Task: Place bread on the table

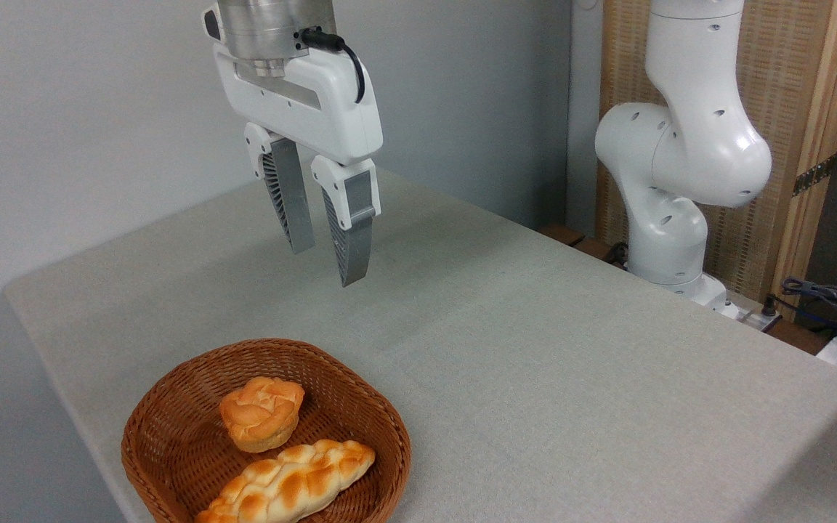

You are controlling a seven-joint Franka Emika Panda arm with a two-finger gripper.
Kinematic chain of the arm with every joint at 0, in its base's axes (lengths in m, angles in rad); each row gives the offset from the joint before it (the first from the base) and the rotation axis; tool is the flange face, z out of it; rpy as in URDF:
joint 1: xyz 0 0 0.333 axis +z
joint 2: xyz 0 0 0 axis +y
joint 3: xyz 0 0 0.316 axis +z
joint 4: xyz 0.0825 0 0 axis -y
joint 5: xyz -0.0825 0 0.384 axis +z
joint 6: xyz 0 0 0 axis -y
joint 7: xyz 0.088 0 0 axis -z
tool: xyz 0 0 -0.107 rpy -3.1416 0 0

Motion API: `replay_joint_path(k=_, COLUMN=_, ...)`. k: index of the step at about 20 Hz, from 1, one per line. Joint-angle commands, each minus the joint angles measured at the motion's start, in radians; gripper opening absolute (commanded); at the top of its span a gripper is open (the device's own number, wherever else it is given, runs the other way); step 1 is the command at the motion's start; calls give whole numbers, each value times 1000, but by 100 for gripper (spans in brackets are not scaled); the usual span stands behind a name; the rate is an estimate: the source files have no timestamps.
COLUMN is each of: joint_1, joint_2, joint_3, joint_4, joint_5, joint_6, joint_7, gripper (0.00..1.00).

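The bread [261, 412], a small round golden-orange bun with a swirled top, sits in a brown wicker basket [171, 407] at the lower left. The table [535, 349] is a wide grey-beige cloth surface. My gripper [328, 266] hangs high above the table, well above and behind the basket. Its two grey fingers point down with a wide gap and nothing between them.
A long braided loaf [288, 485] lies in the basket in front of the bun. The white arm base [673, 189] stands at the table's far right edge, with cables [825, 298] beside it. The table's left edge runs close to the basket.
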Motion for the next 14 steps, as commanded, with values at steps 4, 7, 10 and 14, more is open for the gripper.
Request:
replay_joint_path(k=4, joint_1=-15, joint_2=9, joint_3=-1, joint_4=-13, joint_5=-5, joint_6=85, joint_7=-11, gripper=100)
replay_joint_path(k=7, joint_1=-15, joint_2=21, joint_3=-17, joint_4=-52, joint_5=3, joint_6=203, joint_7=-6, gripper=100)
replay_joint_path(k=10, joint_1=-15, joint_2=49, joint_3=-45, joint_4=-90, joint_5=10, joint_6=338, joint_7=-3, gripper=100)
replay_joint_path(k=14, joint_1=-15, joint_2=81, joint_3=-68, joint_4=-132, joint_5=10, joint_6=456, joint_7=-3, gripper=100)
